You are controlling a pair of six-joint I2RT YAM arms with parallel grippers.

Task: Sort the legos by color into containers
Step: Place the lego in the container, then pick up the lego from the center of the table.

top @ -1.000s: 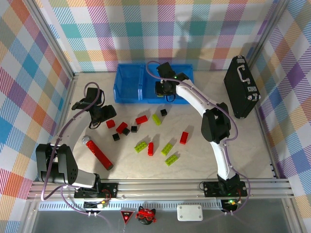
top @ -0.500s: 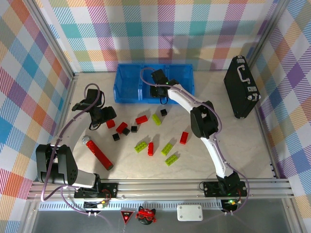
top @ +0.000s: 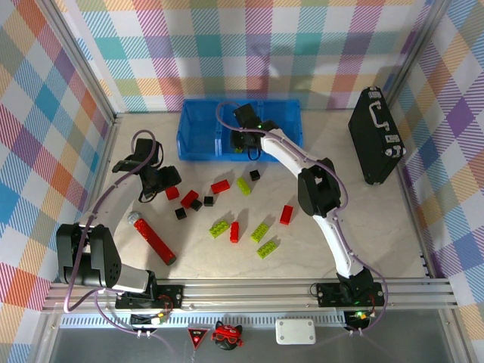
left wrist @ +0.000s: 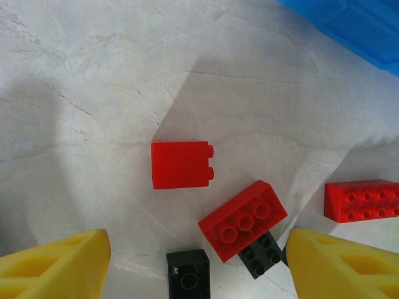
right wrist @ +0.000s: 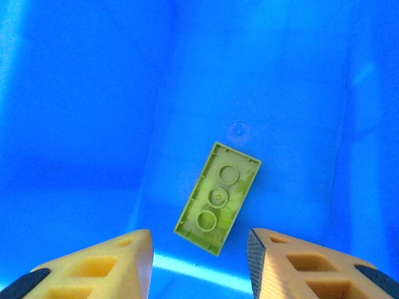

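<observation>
Right gripper point(right wrist: 199, 268) hangs over the middle compartment of the three joined translucent blue plastic bins point(top: 198, 130), at 12 o'clock on the table point(top: 363, 219). Its jaws are apart and hold nothing. One lime green studded brick point(right wrist: 218, 198) lies underside-up on the bin floor below.

Left gripper point(left wrist: 196, 265), jaws apart, hovers over a small red square brick point(left wrist: 181, 164). A red eight-stud brick point(left wrist: 243, 219) lies near, at its 4 o'clock.

Recommended: lift the right arm straight clear of the walls, and centre the left jaws on the lone red brick only.

Against one second ago, the right gripper has shifted toward 9 o'clock. The scattered bricks point(top: 219, 228) are unmoved.
</observation>
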